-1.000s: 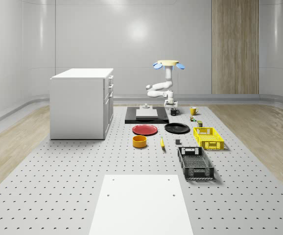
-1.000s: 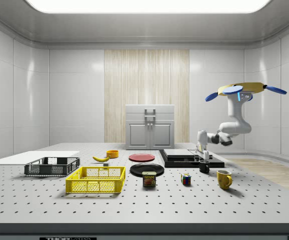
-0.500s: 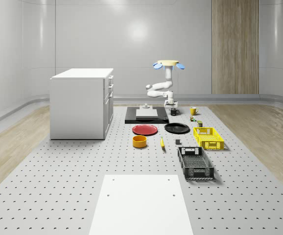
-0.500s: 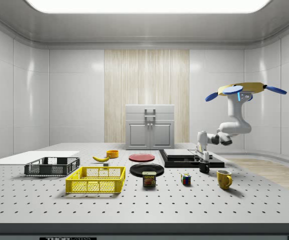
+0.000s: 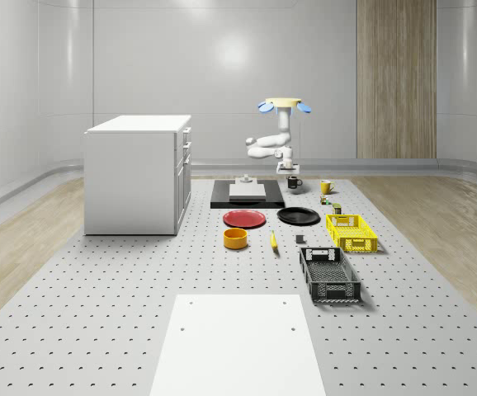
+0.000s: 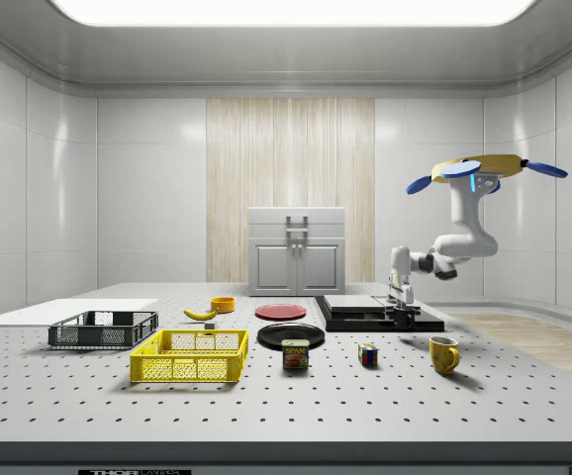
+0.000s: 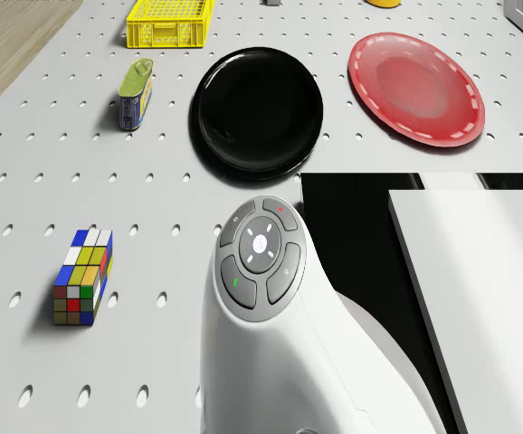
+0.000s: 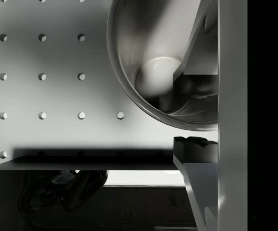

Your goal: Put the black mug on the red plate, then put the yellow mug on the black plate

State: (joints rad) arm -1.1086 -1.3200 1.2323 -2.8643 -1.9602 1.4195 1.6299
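The quadrotor drone (image 5: 283, 105) hovers above the far right corner of the low black slab (image 5: 222, 200), as the whole-scene view shows it, with the arm folded down beside that corner. The gripper (image 5: 289, 171) is clenched on the glossy black mug (image 5: 294, 182). In the wrist view one finger reaches inside the mug's mouth (image 8: 148, 72) and the other finger's pad (image 8: 196, 144) sits outside the wall, so the grip is on the rim. The mug hangs upright, mouth toward the wrist, and appears to be just clear of the perforated table. The flat red plate (image 5: 244, 219) lies off the slab's near edge, nearer the camera and to the whole-scene view's left of the gripper. The carry therefore runs diagonally past or across the slab's near right corner. The round black plate (image 5: 298, 216) sits just beside the red one, off the same near edge toward the right, and should not be mistaken for the target. The yellow mug (image 5: 325, 186) stands well to the right of the slab, away from that path. Open table surrounds both plates. The slab's raised edge is judged the only obstruction, so lift height matters.
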